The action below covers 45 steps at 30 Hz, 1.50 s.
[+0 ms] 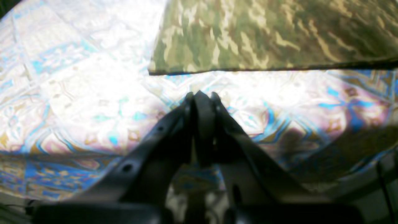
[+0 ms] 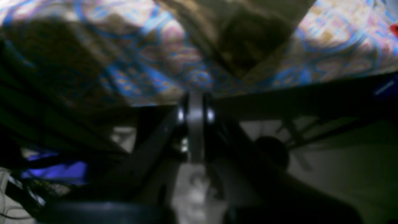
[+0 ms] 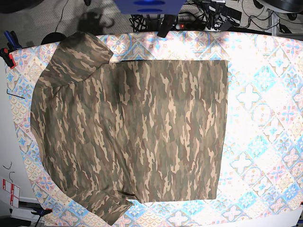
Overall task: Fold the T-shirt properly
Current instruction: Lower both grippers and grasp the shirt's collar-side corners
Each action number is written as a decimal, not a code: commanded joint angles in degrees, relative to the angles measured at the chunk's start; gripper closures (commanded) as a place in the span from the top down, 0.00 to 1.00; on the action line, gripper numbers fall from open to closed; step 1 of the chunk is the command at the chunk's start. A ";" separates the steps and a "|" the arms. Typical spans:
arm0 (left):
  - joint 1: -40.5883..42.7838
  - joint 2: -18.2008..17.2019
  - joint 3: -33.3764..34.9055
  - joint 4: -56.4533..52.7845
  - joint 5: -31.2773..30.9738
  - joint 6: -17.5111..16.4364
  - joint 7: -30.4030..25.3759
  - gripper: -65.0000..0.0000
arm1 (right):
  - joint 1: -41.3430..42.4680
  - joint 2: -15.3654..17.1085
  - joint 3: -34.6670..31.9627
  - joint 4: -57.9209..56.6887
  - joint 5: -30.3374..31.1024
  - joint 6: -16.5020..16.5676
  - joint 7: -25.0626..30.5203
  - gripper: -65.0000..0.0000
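Across the middle of the base view the camouflage T-shirt lies spread flat on the desk, over the pastel tile-patterned tablecloth. One straight edge runs down the right of centre. Its sleeves point to the upper left and lower left of the frame, and the lower one looks slightly tucked under. No fold has been made along its length that I can see, so I judge the folding to be at or near its start, with the shirt laid out and waiting.

The left pincer shows at the top edge of the base view. In the left wrist view the left pincer is clenched on nothing. It hangs over bare tablecloth near the shirt's straight edge, which crosses the top of that frame. In the right wrist view, dark and blurred, the right pincer is likewise clenched and empty, near the desk's edge, with a dark corner of the shirt at top centre.

Next, I would say, each pincer has to release and come down on a corner or hem. They should pinch only the cloth of the shirt, not the tablecloth beneath.
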 commanded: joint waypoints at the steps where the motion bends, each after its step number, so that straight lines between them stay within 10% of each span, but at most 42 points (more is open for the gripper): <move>1: 1.20 -0.11 -0.08 3.34 -0.10 0.23 -0.11 0.00 | -2.18 0.73 0.67 3.77 -0.07 0.05 0.09 0.00; 6: 4.19 -0.11 -0.08 19.43 -0.01 0.14 10.70 0.00 | -6.92 0.91 4.19 22.40 -0.16 0.05 -10.72 0.00; 17: 3.04 -1.17 -0.08 51.07 -3.53 0.14 53.96 0.08 | -7.01 1.00 8.93 50.71 -0.16 0.05 -44.04 0.00; 26: -3.81 -1.17 -2.01 53.97 -4.58 -0.12 80.77 0.08 | -0.95 1.00 8.93 57.83 0.10 0.32 -65.23 0.00; 31: -8.12 -1.17 -8.25 54.15 -10.39 -3.64 92.73 0.08 | 0.28 1.00 8.93 57.92 0.10 0.41 -68.22 0.05; 40: -10.76 -1.08 -19.33 54.06 -16.63 -11.55 99.23 0.08 | 1.16 1.08 9.02 57.92 0.19 0.41 -68.22 0.60; 45: -13.04 -3.01 -22.32 53.89 -15.84 -14.45 99.85 0.08 | 4.68 1.08 9.02 57.22 11.35 0.41 -68.66 0.59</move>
